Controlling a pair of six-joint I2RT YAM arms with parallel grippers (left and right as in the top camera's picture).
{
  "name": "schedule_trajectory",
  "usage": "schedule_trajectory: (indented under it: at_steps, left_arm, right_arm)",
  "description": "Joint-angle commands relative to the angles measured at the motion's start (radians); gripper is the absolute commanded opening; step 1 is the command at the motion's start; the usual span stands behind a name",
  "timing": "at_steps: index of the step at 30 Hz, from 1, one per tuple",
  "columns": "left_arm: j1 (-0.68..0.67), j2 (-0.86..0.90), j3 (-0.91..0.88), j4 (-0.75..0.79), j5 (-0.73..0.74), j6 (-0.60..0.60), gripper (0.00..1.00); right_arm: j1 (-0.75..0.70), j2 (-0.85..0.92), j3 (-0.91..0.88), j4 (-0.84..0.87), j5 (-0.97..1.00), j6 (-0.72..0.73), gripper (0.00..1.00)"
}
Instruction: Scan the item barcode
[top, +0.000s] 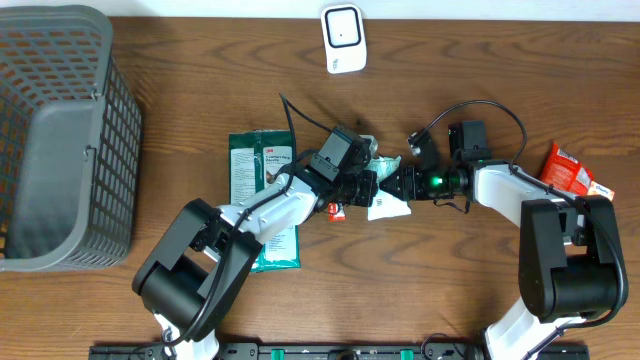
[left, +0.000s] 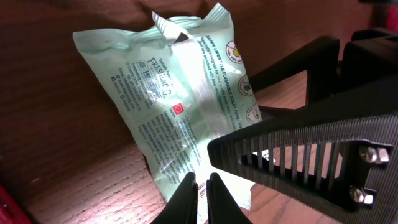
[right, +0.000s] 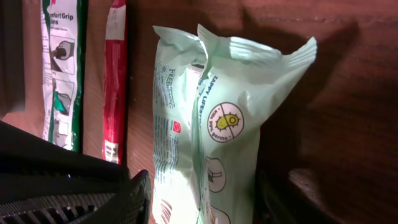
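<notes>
Claws: left claw (left: 200, 193) pressed together, pinching lower edge of mint packet (left: 168, 106) | right claw (right: 204, 202) half spread, flanking packet | packet held up between both claws over tabletop (top: 480, 70) | "FRESH" read on packet; "Grip" on green pack (right: 62, 62) left of packet | bare wood seen beyond packet, toward white scanner (top: 343, 38)

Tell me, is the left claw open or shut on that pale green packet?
Shut. In the left wrist view the left gripper has its fingertips almost touching, pinching the lower edge of the pale green packet.
</notes>
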Motion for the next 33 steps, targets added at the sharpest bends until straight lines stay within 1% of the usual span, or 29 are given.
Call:
schedule_trajectory:
  at_steps: [1,3,6,9,12,14,16,19,26,33]
  left_arm:
    - [-0.011,0.035,0.01,0.0,-0.002,-0.018,0.09]
    - [-0.014,0.053,0.01,0.001,-0.002,-0.039,0.09]
    - [-0.017,0.076,0.01,0.003,-0.002,-0.039,0.09]
    - [-0.017,0.103,0.01,0.014,-0.007,-0.039,0.09]
    - [-0.017,0.134,0.01,0.023,-0.007,-0.039,0.09]
    - [-0.017,0.139,0.01,0.022,-0.012,-0.039,0.09]
    - [-0.017,0.139,0.01,0.026,-0.014,-0.039,0.09]
    - [-0.017,0.139,0.01,0.025,-0.022,-0.039,0.09]
    - [-0.017,0.139,0.01,0.016,-0.022,-0.038,0.09]
    - [-0.017,0.139,0.01,0.008,-0.021,-0.003,0.09]
  right_arm:
    - [-0.002,0.001,-0.013,0.009,0.018,0.013,0.49]
    - [-0.002,0.001,-0.013,0.013,0.018,0.013,0.48]
    - [-0.002,0.001,-0.013,0.02,0.019,0.013,0.49]
    - [-0.002,0.001,-0.013,0.019,0.024,0.013,0.48]
    - [-0.002,0.001,-0.013,0.02,0.069,0.021,0.48]
    - [-0.002,0.001,-0.013,0.032,0.103,0.022,0.47]
    - [-0.002,0.001,-0.013,0.051,0.116,0.045,0.41]
    - [0.002,0.001,-0.013,0.053,0.116,0.052,0.35]
    - [0.029,0.008,-0.022,0.048,0.115,0.055,0.34]
    - [0.046,0.008,-0.032,0.042,0.116,0.064,0.33]
